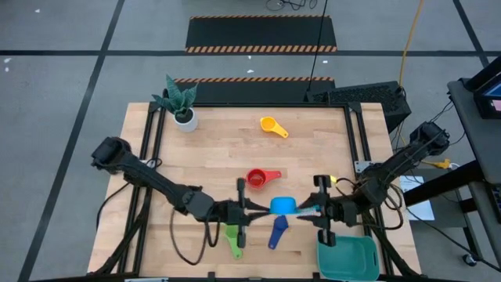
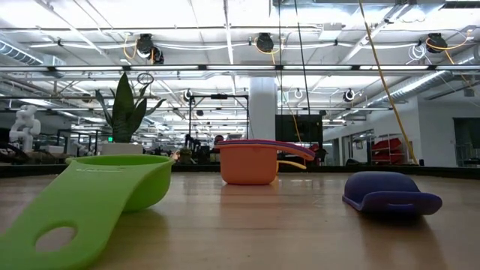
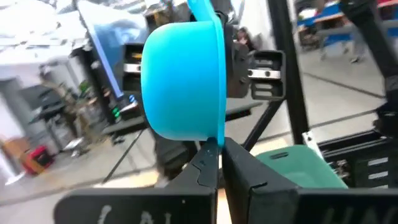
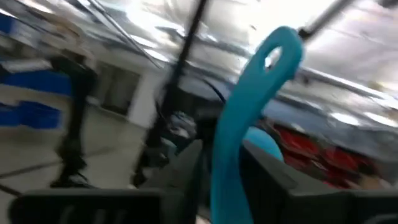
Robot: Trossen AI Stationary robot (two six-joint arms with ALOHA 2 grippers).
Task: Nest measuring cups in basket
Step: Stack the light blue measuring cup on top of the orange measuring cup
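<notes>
The left gripper (image 1: pixel 254 208) is clenched on the rim of the light blue cup (image 1: pixel 282 206), held above the table (image 1: pixel 219 149). The right gripper (image 1: pixel 313 208) has the cup's handle between its fingers; whether it grips, I cannot tell. The cup's long axis runs gripper to gripper, up-left of the basket (image 1: pixel 348 259). No writing is readable.

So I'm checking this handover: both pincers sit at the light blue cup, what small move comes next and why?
Probably the right pincer should spread a bit wider and back off the handle. The left pincer is already shut on the rim of the light blue measuring cup, which hangs above the table between both arms, while the handle lies loosely between the right fingers. The basket waits near the right arm.
</notes>
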